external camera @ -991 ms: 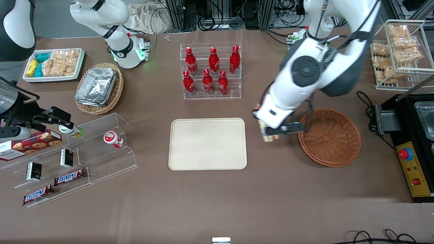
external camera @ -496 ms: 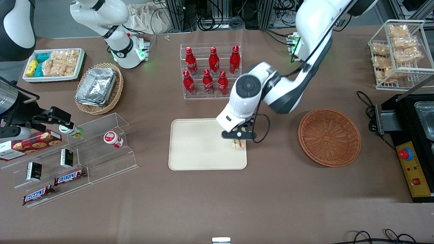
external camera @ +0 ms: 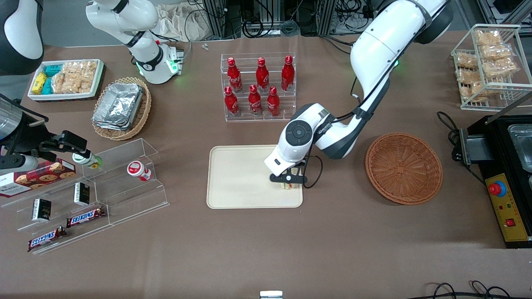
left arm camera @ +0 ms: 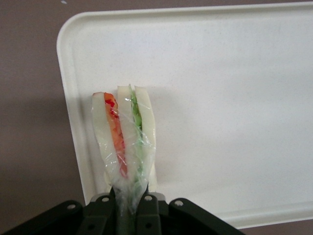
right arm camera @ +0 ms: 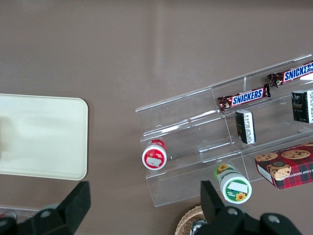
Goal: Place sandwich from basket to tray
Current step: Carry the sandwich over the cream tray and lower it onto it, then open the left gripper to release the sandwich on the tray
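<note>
The sandwich (left arm camera: pixel 125 137), a plastic-wrapped wedge of white bread with orange-red and green layers, is pinched at its narrow end by my gripper (left arm camera: pixel 128 203), which is shut on it. In the front view the gripper (external camera: pixel 287 181) hangs low over the cream tray (external camera: pixel 241 178), near the tray edge that faces the basket, with the sandwich (external camera: pixel 286 185) just showing under it. Whether the sandwich touches the tray (left arm camera: pixel 234 98) I cannot tell. The round reddish-brown wicker basket (external camera: pixel 404 167) sits beside the tray toward the working arm's end, with nothing in it.
A clear rack of red bottles (external camera: pixel 258 88) stands farther from the front camera than the tray. A tan oval basket of foil containers (external camera: pixel 120 108) and clear stepped shelves with snacks (external camera: pixel 91 195) lie toward the parked arm's end. A black machine (external camera: pixel 505 174) sits past the basket.
My gripper carried the sandwich from beside the basket across to the tray, then dropped lower over the tray's edge zone. It has stayed shut on the sandwich throughout.
</note>
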Robot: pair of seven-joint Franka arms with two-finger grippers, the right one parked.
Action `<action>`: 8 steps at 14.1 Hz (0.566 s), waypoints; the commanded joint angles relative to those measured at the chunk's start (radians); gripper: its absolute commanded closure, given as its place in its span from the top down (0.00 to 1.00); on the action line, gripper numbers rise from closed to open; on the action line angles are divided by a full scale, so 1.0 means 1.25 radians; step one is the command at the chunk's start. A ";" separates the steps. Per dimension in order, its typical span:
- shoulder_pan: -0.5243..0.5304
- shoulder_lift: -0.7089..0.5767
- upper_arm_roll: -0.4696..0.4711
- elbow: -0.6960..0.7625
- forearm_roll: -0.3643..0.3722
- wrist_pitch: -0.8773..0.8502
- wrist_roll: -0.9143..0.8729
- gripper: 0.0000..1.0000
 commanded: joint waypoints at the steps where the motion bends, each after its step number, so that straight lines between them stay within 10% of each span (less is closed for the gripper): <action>1: -0.010 0.028 0.005 0.030 0.019 0.004 -0.001 0.55; 2: -0.009 0.029 0.007 0.030 0.020 0.003 0.000 0.89; 3: -0.008 0.028 0.007 0.030 0.020 0.003 0.002 0.98; 8: 0.057 -0.089 0.005 0.023 0.003 -0.139 0.004 0.99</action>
